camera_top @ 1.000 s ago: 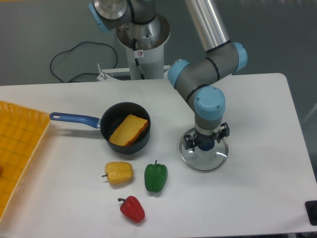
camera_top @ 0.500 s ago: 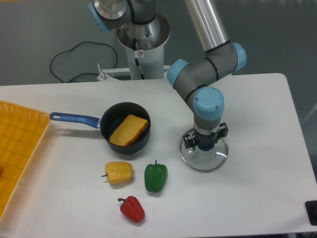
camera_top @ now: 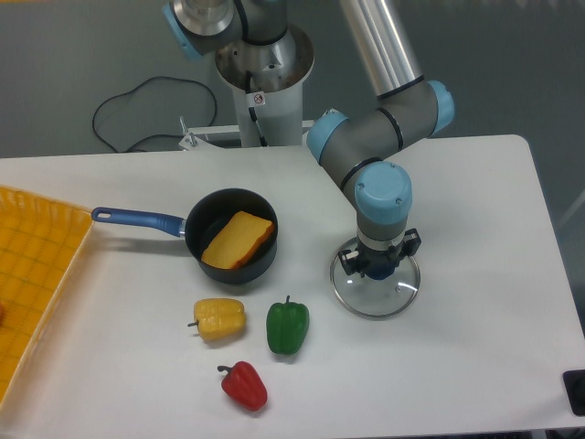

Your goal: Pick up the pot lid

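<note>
Over the right part of the table, my gripper (camera_top: pixel 379 256) points down at the pot lid, its two fingers spread on either side of the dark blue knob. It is open, and a gap shows between fingers and knob. The round transparent pot lid (camera_top: pixel 373 305) lies flat on the table with a pale metal rim. The gripper hides the lid's far part and some of the knob.
A black pan (camera_top: pixel 198 229) with a blue handle stands left of centre, holding a bread-like piece (camera_top: pixel 239 240). Nearer the front lie yellow (camera_top: pixel 219 319), green (camera_top: pixel 288 327) and red (camera_top: pixel 244 386) peppers. A yellow-orange bin (camera_top: pixel 41 265) is at the left edge.
The gripper has partly closed and stays spread around the knob. The lid's rim appears barely moved leftward; the pan and peppers are unchanged.
</note>
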Motion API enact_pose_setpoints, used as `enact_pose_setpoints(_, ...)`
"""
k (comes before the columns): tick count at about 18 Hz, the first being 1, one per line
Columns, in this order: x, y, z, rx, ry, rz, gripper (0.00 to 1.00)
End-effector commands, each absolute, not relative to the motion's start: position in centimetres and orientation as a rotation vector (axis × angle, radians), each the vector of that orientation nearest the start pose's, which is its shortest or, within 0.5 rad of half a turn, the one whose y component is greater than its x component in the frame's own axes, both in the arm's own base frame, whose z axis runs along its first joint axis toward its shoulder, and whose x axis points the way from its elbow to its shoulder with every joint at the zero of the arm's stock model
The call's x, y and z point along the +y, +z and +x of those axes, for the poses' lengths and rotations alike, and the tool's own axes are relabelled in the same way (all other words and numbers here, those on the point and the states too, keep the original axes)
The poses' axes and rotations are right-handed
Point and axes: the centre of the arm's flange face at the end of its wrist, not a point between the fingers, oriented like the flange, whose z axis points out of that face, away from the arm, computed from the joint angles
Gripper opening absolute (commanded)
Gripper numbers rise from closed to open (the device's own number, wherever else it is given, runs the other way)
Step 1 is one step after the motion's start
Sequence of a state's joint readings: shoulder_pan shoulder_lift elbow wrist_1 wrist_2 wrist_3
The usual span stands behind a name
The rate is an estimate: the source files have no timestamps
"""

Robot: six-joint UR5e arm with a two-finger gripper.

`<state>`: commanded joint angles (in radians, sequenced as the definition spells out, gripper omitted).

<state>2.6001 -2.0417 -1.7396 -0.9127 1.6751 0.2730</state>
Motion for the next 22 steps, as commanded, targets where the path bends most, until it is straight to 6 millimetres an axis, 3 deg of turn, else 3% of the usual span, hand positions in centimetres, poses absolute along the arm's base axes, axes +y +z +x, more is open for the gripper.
enact_pose_setpoints(5, 43.1, 22.8, -46.7, -1.15, 0.185, -2.943, 0.45)
enact_pose_setpoints(9, 45.1, 25.7, -46.5, -1.029, 0.206, -2.97, 0.45)
enact_pose_setpoints(13, 47.1, 28.1, -45.3, -0.728, 0.188, -3.084, 0.44)
enact_pose_setpoints(17, 46.9, 31.8, -44.6, -0.377, 0.192, -3.144, 0.45)
enact_pose_setpoints(22, 46.9, 34.2, -43.5, -0.071, 0.204, -3.162, 0.44)
